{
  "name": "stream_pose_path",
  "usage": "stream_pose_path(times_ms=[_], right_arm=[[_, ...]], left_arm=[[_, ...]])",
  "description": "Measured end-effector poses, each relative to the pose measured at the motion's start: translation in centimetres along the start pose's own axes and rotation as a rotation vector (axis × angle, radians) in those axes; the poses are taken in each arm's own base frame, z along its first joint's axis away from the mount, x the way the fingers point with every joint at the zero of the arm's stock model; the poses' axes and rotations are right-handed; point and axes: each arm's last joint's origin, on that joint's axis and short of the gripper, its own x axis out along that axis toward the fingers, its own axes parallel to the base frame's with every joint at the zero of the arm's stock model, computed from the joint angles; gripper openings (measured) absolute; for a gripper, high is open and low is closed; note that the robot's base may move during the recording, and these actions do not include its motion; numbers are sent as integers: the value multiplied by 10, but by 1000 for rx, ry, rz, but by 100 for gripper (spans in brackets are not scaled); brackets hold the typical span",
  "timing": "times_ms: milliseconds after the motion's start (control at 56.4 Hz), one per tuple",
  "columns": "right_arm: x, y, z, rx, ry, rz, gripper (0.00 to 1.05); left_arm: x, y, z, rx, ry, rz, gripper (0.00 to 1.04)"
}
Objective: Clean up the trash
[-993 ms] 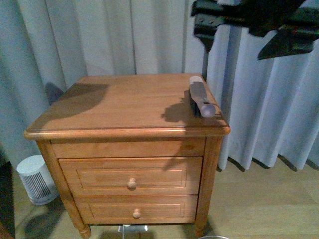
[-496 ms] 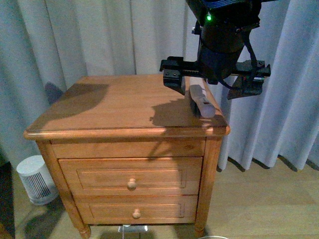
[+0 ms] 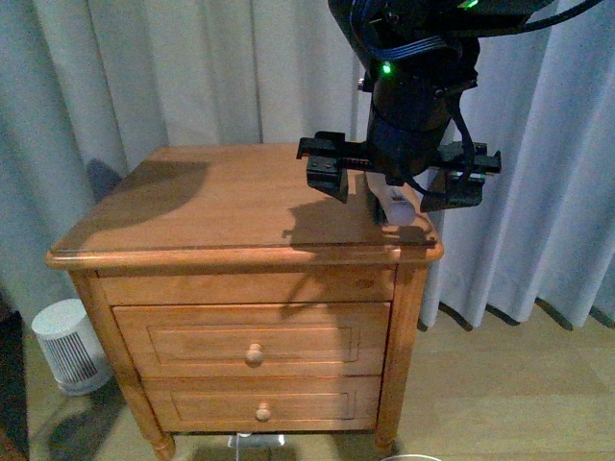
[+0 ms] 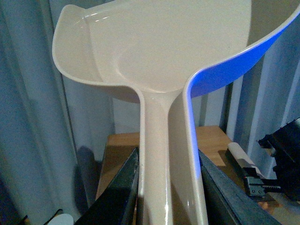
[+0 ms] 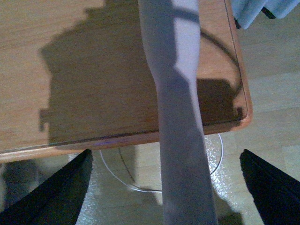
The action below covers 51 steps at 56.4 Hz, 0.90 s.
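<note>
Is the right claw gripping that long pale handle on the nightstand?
No, the fingers of the right gripper stand wide apart beside the handle.

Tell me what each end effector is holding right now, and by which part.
The left end effector grips the dustpan by its handle. The right end effector is open over a pale tool on the nightstand, holding nothing.
</note>
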Motion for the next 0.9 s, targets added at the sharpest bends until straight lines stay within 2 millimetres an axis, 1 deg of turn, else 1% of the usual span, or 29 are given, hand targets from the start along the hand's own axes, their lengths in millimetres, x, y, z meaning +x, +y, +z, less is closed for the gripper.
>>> stream_pose_path(times_ms=[35,89,142,355,390,603,709,833,904], right_arm=[[0,-1,0,1,3,4,79],[1,-1,0,1,7,9,72],[2,-2,0,0,14,20,58],[5,-4,-3,-1,25,22,27],[5,-5,-3,-1,26,21,24],[7,-9,-3,0,28,24,23],[5,-12,-1,-3,10,29,23],[-8,-19,5,-22,-81,29,22],[-20,-25,10,-40,-146,36,22]], left_arm=[[0,0,0,0,0,0,29],[0,0,0,0,0,0,29],[0,0,0,0,0,0,29],[0,0,0,0,0,0,29],[0,0,0,0,0,0,29],[0,0,0,0,0,0,29],[0,0,0,0,0,0,29],[0,0,0,0,0,0,29],[0,0,0,0,0,0,29]])
